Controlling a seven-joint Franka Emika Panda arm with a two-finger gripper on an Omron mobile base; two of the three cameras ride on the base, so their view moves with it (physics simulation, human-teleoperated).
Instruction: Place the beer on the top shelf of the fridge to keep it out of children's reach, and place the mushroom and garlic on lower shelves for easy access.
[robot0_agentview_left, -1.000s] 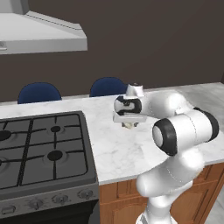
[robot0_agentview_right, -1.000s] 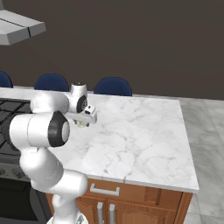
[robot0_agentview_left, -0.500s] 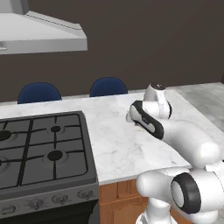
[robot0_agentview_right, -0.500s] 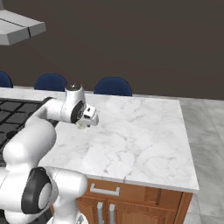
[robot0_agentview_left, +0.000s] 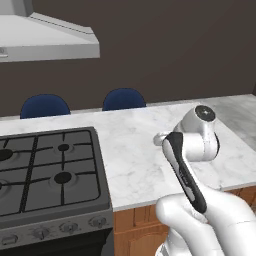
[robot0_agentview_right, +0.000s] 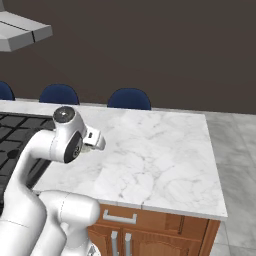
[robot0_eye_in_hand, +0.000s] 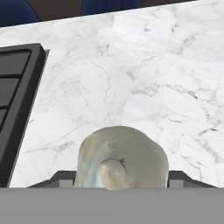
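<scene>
The mushroom (robot0_eye_in_hand: 122, 157), a grey-green and tan cap with a stubby stem, sits between my two dark fingertips (robot0_eye_in_hand: 61, 177) in the hand view, held a little above the white marble counter (robot0_eye_in_hand: 131, 74). My gripper (robot0_eye_in_hand: 120, 177) is shut on it. From the right base view the gripper (robot0_agentview_right: 93, 145) hangs over the counter's left part, just right of the stove, with a bit of the mushroom (robot0_agentview_right: 88, 148) showing under it. In the left base view my own forearm (robot0_agentview_left: 200, 135) covers the hand. The beer, the garlic and the fridge are out of view.
A black gas stove (robot0_agentview_left: 45, 170) borders the counter on the left, under a grey range hood (robot0_agentview_left: 45, 40). Blue chairs (robot0_agentview_left: 124, 99) stand behind the counter. The marble top (robot0_agentview_right: 160, 150) stretches right to an edge above wooden cabinets (robot0_agentview_right: 150, 225).
The arm has folded down and swung, so the hand with the mushroom has drifted right and nearer the counter's front. The grip on the mushroom has held.
</scene>
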